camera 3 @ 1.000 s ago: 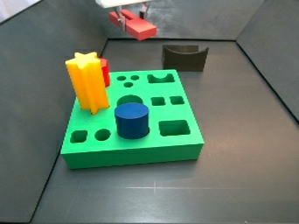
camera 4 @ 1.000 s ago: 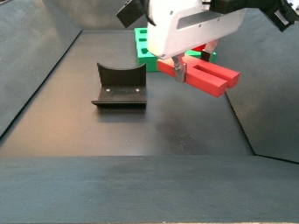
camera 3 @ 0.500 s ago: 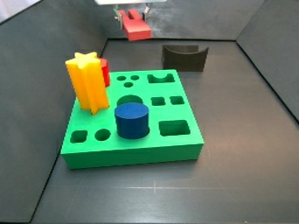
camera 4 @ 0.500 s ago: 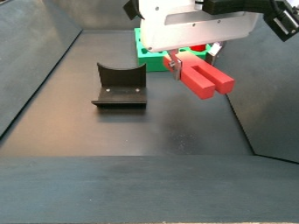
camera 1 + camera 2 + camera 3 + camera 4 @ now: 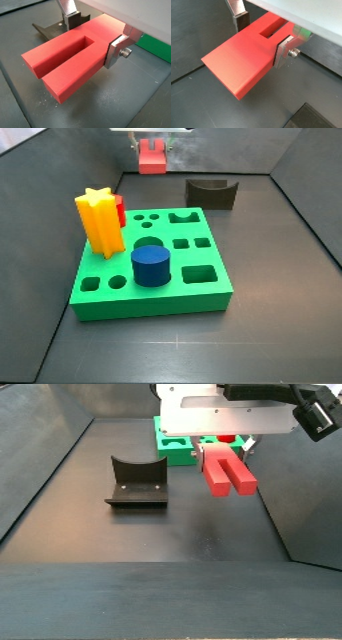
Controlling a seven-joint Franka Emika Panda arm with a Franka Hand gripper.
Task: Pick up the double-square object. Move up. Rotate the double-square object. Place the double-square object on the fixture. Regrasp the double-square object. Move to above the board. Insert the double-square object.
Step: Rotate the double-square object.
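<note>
My gripper (image 5: 93,35) is shut on the double-square object (image 5: 77,55), a long red block held level in the air, with its slotted end pointing away from the fingers (image 5: 118,50). Both wrist views show the silver plates clamping its sides near the middle. In a side view the double-square object (image 5: 227,469) hangs to the right of the fixture (image 5: 136,480), its two legs toward the camera. In a side view it (image 5: 152,157) hangs behind the green board (image 5: 201,300), left of the fixture (image 5: 211,193).
On the board stand a yellow star prism (image 5: 98,221), a blue cylinder (image 5: 150,265) and a small red piece (image 5: 122,210) behind the star. Dark sloping walls (image 5: 47,464) close in the floor on both sides.
The held red block has turned about the vertical: its legs, which pointed off to the side, now point straight along the floor. The gripper stayed at about the same height.
</note>
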